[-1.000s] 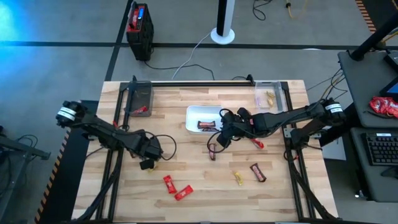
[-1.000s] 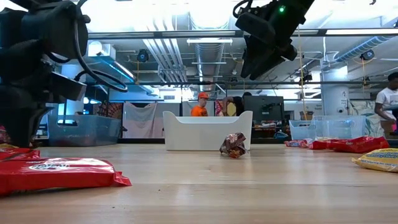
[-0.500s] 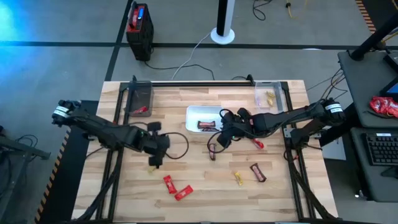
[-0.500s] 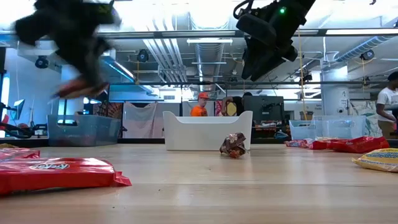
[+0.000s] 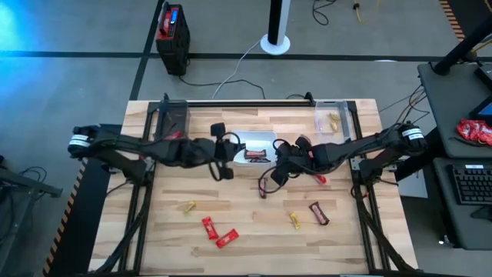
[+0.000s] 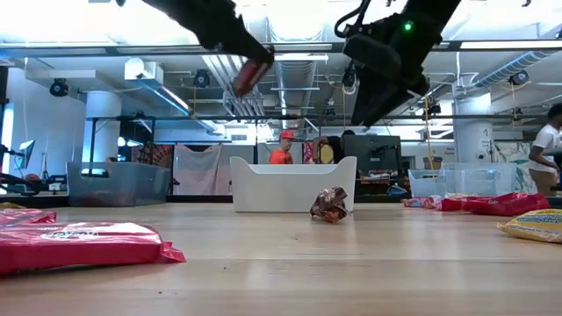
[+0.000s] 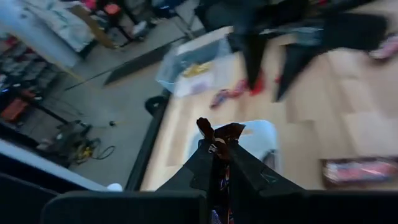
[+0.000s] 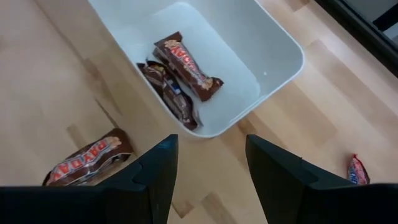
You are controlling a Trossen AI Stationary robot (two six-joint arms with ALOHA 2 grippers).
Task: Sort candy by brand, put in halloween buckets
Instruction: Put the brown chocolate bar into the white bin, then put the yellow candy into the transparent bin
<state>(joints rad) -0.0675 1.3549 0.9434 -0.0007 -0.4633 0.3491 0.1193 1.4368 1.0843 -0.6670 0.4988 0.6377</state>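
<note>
The left gripper [image 7: 217, 149] is closed on a dark brown wrapped candy bar [image 7: 221, 133], which sticks out above its two dark fingers. In the high view this gripper [image 5: 225, 156] sits near the centre of the frame, just at the left edge of the shallow white rectangular tray [image 5: 264, 139]; the held bar is too small to make out there. In the low view the left gripper [image 6: 244, 72] shows blurred at the upper middle.

The right gripper [image 8: 208, 165] is open and holds nothing, its fingers spread wide at the bottom of its wrist picture. Two dark brown bars [image 8: 180, 74] lie inside the white tray, and one more brown wrapped bar [image 8: 87, 158] lies on the wooden table [image 5: 254, 231] just outside the tray wall, partly hidden by a finger. In the high view the right gripper [image 5: 278, 171] is just right of centre, at the right end of the tray.

The clear plastic tub [image 5: 335, 118] at upper right holds small yellow-gold pieces; the other clear tub [image 5: 172, 121] at upper left is partly covered by the left arm. Two red wrapped candies [image 5: 217, 232] lie at the lower middle, a yellow piece [image 5: 189, 206] to their upper left.
</note>
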